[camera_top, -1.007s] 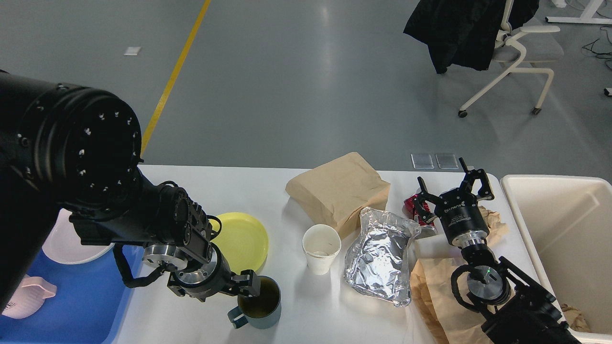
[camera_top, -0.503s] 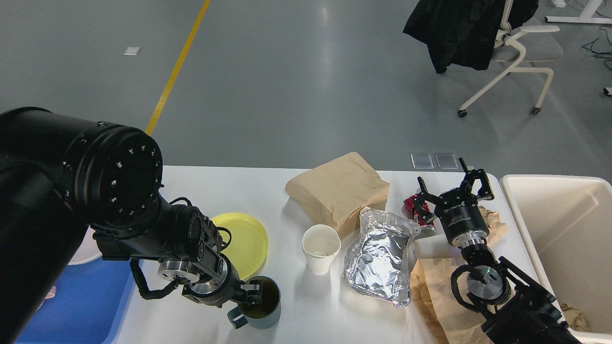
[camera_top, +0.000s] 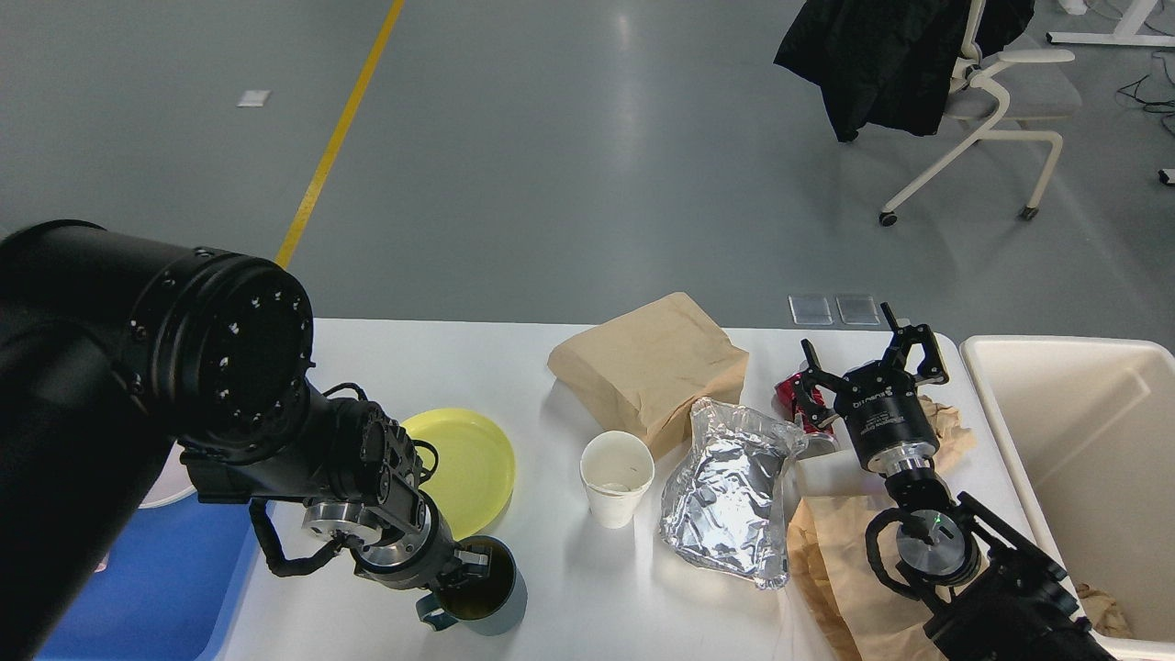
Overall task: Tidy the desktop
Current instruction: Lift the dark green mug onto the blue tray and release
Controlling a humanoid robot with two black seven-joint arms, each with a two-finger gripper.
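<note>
The white desktop [camera_top: 441, 358] spans the lower half of the head view. My left gripper [camera_top: 470, 562] is at the front left, shut on the rim of a dark teal mug [camera_top: 477, 599] that stands on the desktop. My right gripper [camera_top: 867, 356] is open and empty at the right, pointing away from me, just right of a crushed red can [camera_top: 791, 395]. Between them lie a yellow plate [camera_top: 468, 459], a white paper cup [camera_top: 617, 477], a silver foil bag [camera_top: 734, 491] and a brown paper bag [camera_top: 652, 367].
A cream bin [camera_top: 1083, 431] stands at the desktop's right end. A blue tray [camera_top: 156, 588] sits at the left, largely hidden by my left arm. Crumpled brown paper [camera_top: 840, 569] and a white block [camera_top: 822, 477] lie under my right arm. An office chair [camera_top: 996, 92] stands beyond.
My left arm came down a little, and its gripper has shut on the teal mug's rim, drawing the mug a little left. The right arm has not moved.
</note>
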